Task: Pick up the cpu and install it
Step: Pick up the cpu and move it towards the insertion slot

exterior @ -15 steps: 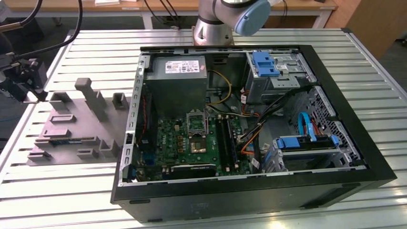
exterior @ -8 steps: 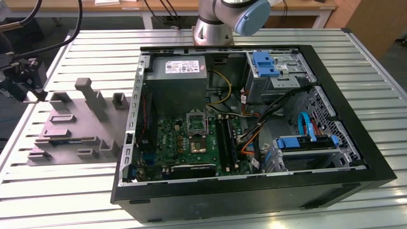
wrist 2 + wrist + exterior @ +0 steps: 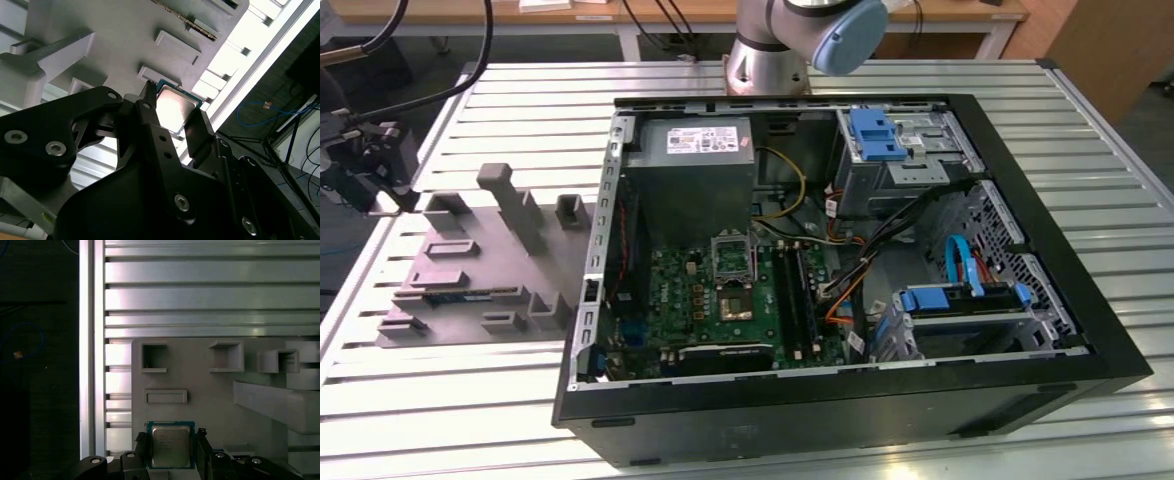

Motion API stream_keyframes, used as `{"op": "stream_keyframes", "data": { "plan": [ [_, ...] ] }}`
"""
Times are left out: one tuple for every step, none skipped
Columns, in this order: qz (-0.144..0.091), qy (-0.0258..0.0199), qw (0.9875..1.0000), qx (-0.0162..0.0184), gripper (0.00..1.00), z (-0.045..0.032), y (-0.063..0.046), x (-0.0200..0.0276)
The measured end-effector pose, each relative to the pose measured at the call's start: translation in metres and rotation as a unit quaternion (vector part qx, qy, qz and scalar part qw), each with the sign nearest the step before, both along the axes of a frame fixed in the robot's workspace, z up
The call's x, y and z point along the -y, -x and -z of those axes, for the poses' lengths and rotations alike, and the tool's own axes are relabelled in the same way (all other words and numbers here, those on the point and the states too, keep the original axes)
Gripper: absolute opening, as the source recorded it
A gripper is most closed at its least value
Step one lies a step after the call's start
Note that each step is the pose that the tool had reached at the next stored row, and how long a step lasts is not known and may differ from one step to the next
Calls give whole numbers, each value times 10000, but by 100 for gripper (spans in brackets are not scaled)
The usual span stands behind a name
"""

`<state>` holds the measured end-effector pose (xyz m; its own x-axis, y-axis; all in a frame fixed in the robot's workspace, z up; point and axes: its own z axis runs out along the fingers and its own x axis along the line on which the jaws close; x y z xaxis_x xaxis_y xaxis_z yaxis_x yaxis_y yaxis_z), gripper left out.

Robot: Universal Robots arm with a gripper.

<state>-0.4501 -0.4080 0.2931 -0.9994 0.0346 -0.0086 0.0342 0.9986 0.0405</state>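
Up close, in both wrist views, your gripper [image 3: 171, 442] clamps the cpu [image 3: 170, 447] by two opposite edges, one black finger [image 3: 141, 444] on each side. The chip's silvery top faces the cameras, with its green rim showing.

Behind it lies the grey moulded fixture [image 3: 200, 385] with its square pockets; you cannot tell whether the chip touches it. Past the fixture's edge run the table slats [image 3: 200, 290] and a bright side rail [image 3: 87, 340].

In the exterior view the gripper [image 3: 374, 170] hangs at the frame's far left, over the table's edge. The fixture [image 3: 480, 270] lies just beside the left wall of the open PC case [image 3: 1107, 340]. Deep inside, the metal-framed socket [image 3: 732, 258] sits mid-board, hemmed in by cables [image 3: 854, 270] and the power supply [image 3: 700, 170].
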Motion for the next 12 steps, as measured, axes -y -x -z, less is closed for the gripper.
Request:
{"op": "stream_keyframes", "data": {
  "plan": [
    [-1, 1, 10000, -2, 47, -2, -9, 1],
    [0, 0, 10000, -1, 47, -1, -25, 1],
    [0, 0, 10000, 1, 47, 1, -35, 1],
    [0, -1, 10000, 1, 47, 1, -35, 0],
    [0, 0, 10000, 0, 47, 1, -35, 0],
    [0, 0, 10000, 1, 47, 1, -35, 0],
    [1, 0, 10000, 0, 47, 1, -35, 0],
    [0, 0, 10000, 0, 47, 1, -35, 0],
    [0, 0, 10000, 0, 47, 1, -36, 0],
    [0, 0, 10000, 0, 47, 1, -36, 0],
    [0, 0, 10000, 0, 47, 1, -36, 0],
    [0, -1, 10000, 0, 47, 1, -36, 0]
  ]
}}
